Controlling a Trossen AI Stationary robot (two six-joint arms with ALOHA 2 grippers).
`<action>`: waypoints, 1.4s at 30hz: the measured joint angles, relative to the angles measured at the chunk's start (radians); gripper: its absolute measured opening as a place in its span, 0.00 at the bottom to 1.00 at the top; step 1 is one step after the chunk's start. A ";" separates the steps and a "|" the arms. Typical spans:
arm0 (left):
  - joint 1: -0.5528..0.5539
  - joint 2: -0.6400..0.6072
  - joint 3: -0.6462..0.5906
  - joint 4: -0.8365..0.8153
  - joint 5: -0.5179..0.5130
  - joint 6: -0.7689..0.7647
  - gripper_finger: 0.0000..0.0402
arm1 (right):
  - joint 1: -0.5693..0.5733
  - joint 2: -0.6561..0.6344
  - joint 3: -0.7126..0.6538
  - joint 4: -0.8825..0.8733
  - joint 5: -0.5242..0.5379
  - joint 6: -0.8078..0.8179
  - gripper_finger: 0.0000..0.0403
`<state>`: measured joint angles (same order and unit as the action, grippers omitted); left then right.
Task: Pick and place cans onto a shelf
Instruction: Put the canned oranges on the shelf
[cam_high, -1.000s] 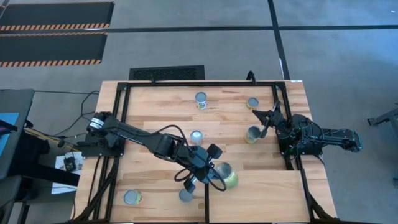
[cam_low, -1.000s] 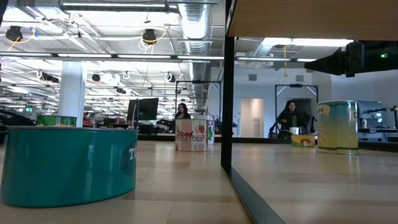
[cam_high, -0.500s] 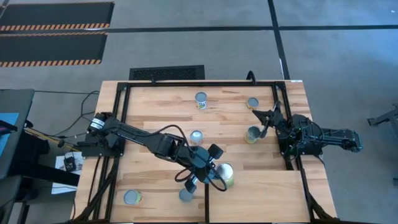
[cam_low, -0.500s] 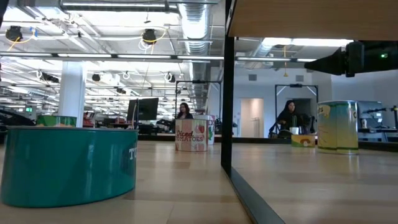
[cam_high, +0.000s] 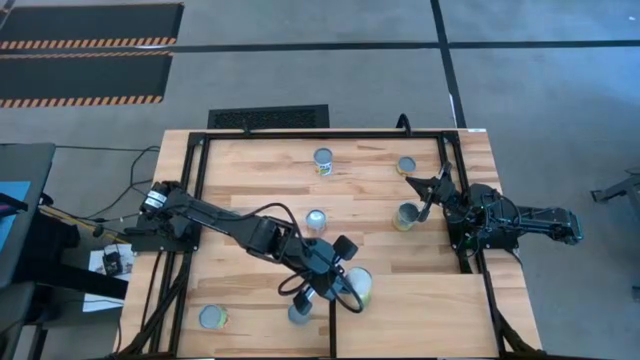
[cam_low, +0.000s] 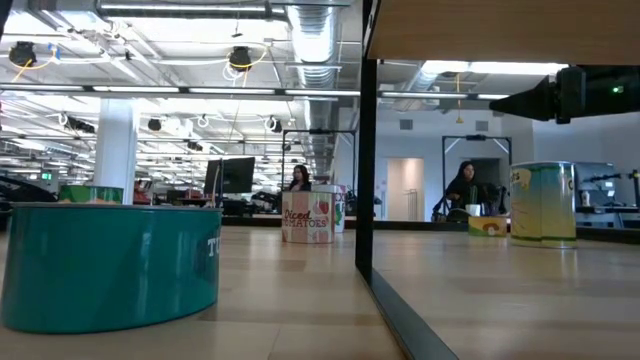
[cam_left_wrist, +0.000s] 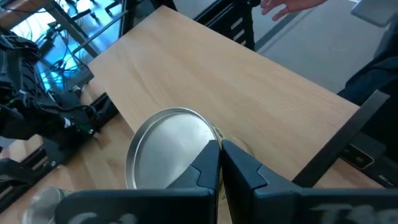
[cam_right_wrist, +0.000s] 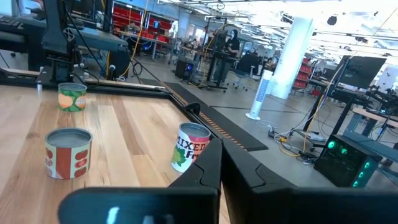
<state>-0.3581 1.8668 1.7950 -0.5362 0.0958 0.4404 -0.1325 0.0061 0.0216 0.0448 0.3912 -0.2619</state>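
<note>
A can (cam_high: 358, 283) with a silver top (cam_left_wrist: 165, 149) and a yellow-green label stands tilted on the shelf (cam_high: 430, 315), a pale raised panel, close to its black divider (cam_high: 333, 325). My left gripper (cam_high: 345, 275) is shut, with its fingertips (cam_left_wrist: 221, 152) at this can's rim. Other cans stand on the tabletop: two at the far side (cam_high: 323, 160) (cam_high: 406, 165), two in the middle (cam_high: 316, 220) (cam_high: 405, 215) and two near the front edge (cam_high: 212, 317) (cam_high: 298, 314). My right gripper (cam_high: 430, 195) waits shut at the table's right side, with nothing between its fingers (cam_right_wrist: 221, 155). My left gripper comes slanting down from the table's left onto the rim of the can's top (cam_left_wrist: 208, 140), fingers shut. The fingertips cover the spot, so I cannot tell whether they touch the can. The can stands tilted on the shelf.
In the low view the shelf's panel (cam_low: 500, 30) sits high on its black upright (cam_low: 366, 170), with open tabletop beneath. A teal can (cam_low: 110, 265) stands close to that camera. People are in the room beyond the table.
</note>
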 joint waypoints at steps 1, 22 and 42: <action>-0.003 0.000 0.000 -0.001 -0.001 0.000 0.00 | 0.000 0.000 0.000 0.000 0.000 0.000 0.07; -0.017 -0.136 -0.069 -0.010 0.080 -0.077 0.02 | 0.000 0.000 0.000 0.000 0.000 0.000 0.07; 0.005 -0.773 -1.192 0.881 -0.217 -0.376 0.02 | -0.005 0.000 -0.004 0.105 -0.006 0.079 0.07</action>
<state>-0.3531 1.0940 0.6026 0.3447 -0.1215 0.0640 -0.1371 0.0056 0.0174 0.1496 0.3848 -0.1832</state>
